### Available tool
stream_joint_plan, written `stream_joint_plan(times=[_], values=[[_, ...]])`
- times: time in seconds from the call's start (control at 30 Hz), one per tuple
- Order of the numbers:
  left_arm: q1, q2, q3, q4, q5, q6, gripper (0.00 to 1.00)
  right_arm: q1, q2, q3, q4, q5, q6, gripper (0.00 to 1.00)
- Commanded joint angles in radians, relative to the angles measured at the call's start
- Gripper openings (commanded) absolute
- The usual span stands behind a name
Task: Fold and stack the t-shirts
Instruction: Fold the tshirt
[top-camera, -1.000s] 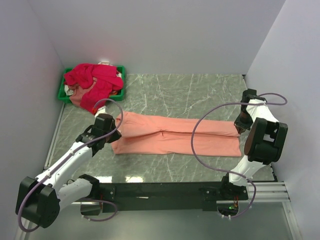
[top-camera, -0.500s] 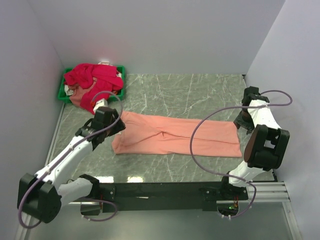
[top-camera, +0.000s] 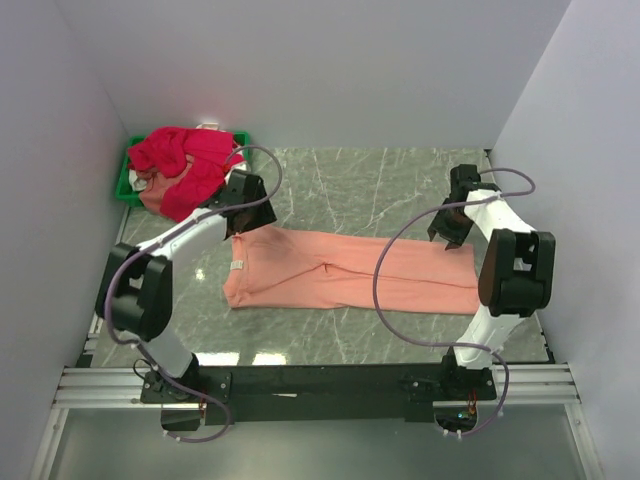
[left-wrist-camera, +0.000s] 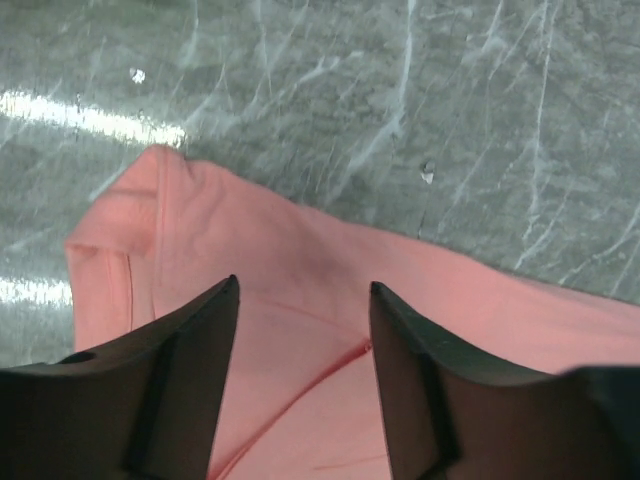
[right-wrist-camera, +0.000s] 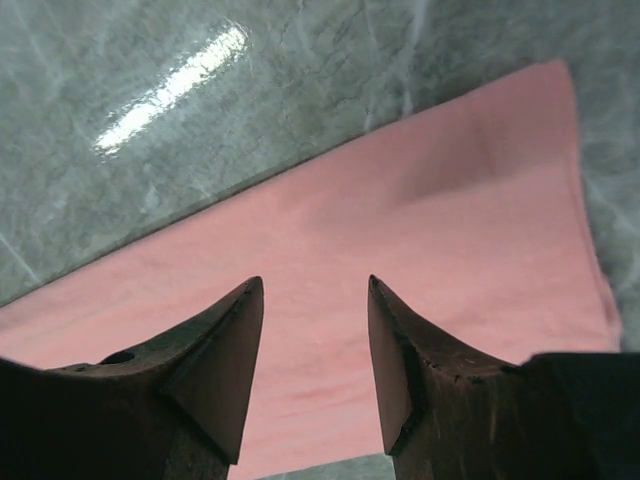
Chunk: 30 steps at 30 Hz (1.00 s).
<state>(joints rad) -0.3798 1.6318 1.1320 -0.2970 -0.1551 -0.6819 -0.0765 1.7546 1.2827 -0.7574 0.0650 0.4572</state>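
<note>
From where I stand, the job looks barely a third done. The salmon-peach t-shirt (top-camera: 350, 272) lies flat in the middle of the bench (top-camera: 360, 180), drawn into a long narrow band that runs from left to right, with a seam or fold line along its length. I take that as the lengthwise fold made and the crosswise folds not yet made. The crimson-pink t-shirts (top-camera: 185, 165) sit in a rumpled heap on the green bin (top-camera: 125, 188) in the far left corner, unfolded, and no stack has been started anywhere.

The left gripper (left-wrist-camera: 302, 288) hangs over the band's left end, near its far edge, jaws spread and nothing between them. The right gripper (right-wrist-camera: 315, 283) hangs over the right end in the same way, released, with only flat cloth showing in the gap.

Some things I cannot settle. The heap hides most of the bin, so the number of crimson shirts is unclear, as is a pale scrap showing under them. I cannot count the layers in the peach band, nor tell where its sleeves have gone. A small white tag (top-camera: 238, 265) shows at its left end. Each wrist view cuts the shirt off at the frame edge, and neither shows whether the fingertips brush the cloth or float just above it.
</note>
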Motion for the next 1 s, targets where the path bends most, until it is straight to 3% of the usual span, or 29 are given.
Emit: stream_joint_plan(times=[0.0,0.27,0.5,0.97], values=[[0.010,0.042,0.103,-0.033,-0.014,0.031,0.58,-0.005,0.034,0.004,0.044,-0.062,0.021,0.53],[-0.034,0.066,0.065,0.059,0.225,0.105,0.56,-0.005,0.048,-0.011,0.062,-0.099,0.017,0.52],[-0.110,0.129,0.034,0.085,0.322,0.117,0.53,-0.005,0.082,-0.039,0.090,-0.117,0.023,0.51],[-0.156,0.211,0.049,0.021,0.204,0.068,0.50,-0.003,0.079,-0.078,0.109,-0.134,0.015,0.50]])
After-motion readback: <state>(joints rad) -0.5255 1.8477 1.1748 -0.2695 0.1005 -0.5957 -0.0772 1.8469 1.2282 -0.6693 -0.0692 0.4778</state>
